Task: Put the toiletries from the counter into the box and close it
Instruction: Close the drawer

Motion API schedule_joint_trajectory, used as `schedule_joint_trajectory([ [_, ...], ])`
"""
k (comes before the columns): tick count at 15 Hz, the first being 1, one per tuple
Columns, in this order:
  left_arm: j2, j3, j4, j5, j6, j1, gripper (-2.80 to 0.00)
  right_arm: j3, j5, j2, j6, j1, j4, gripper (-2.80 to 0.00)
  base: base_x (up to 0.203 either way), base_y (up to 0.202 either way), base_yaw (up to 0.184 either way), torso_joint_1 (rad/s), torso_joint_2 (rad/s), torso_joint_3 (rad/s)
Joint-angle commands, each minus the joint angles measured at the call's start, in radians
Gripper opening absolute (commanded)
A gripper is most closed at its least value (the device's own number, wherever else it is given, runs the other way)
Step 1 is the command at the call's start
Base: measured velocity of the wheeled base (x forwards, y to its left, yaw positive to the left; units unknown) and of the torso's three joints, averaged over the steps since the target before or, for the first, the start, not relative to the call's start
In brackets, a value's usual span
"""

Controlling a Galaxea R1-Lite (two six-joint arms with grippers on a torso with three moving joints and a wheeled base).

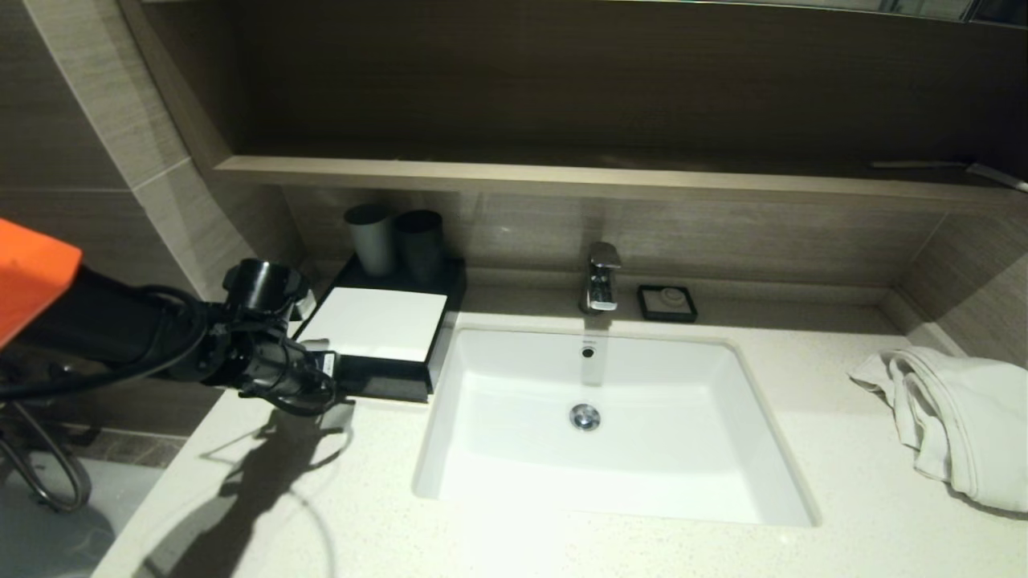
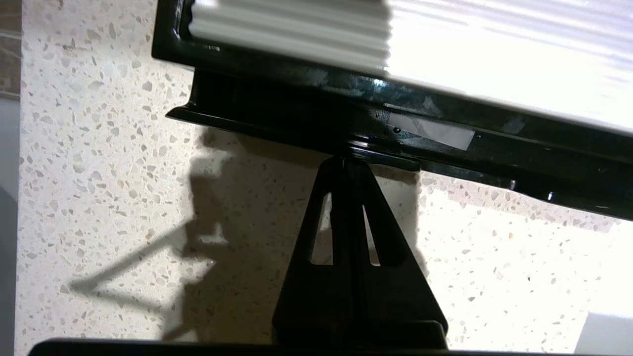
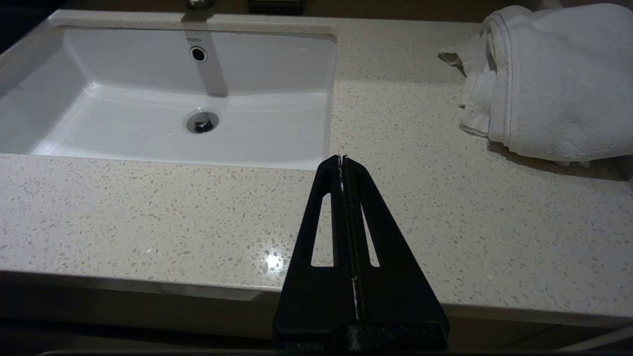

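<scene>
The black box (image 1: 373,323) with its white top panel stands on the counter (image 1: 642,554) left of the sink. Its drawer front (image 2: 445,143) still stands out a little. My left gripper (image 1: 333,376) is shut and empty at the box's front. In the left wrist view its joined tips (image 2: 346,159) touch the small handle on the drawer front. No sachets are in view. My right gripper (image 3: 342,158) is shut and empty above the counter's front edge (image 3: 148,207), right of the sink, and is outside the head view.
The white inset sink (image 1: 482,377) fills the counter's middle, with a chrome faucet (image 1: 601,279) and a black soap dish (image 1: 666,303) behind it. Two grey cups (image 1: 371,237) stand at the box's back. A white towel (image 1: 948,417) lies at the right. A wooden shelf (image 1: 562,177) overhangs the back.
</scene>
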Motion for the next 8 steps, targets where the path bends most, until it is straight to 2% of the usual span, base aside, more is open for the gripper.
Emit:
schedule_joint_trajectory([
  [1, -0.001, -0.014, 0.001, 0.001, -0.001, 0.000, -2.80, 0.000, 0.000, 0.000, 0.000, 0.000, 0.000, -2.80, 0.000, 0.000, 0.000, 0.000, 0.00, 0.000],
  [8, 0.022, -0.049, 0.001, 0.015, 0.000, 0.000, -2.80, 0.000, 0.000, 0.000, 0.000, 0.000, 0.000, -2.80, 0.000, 0.000, 0.000, 0.000, 0.00, 0.000],
])
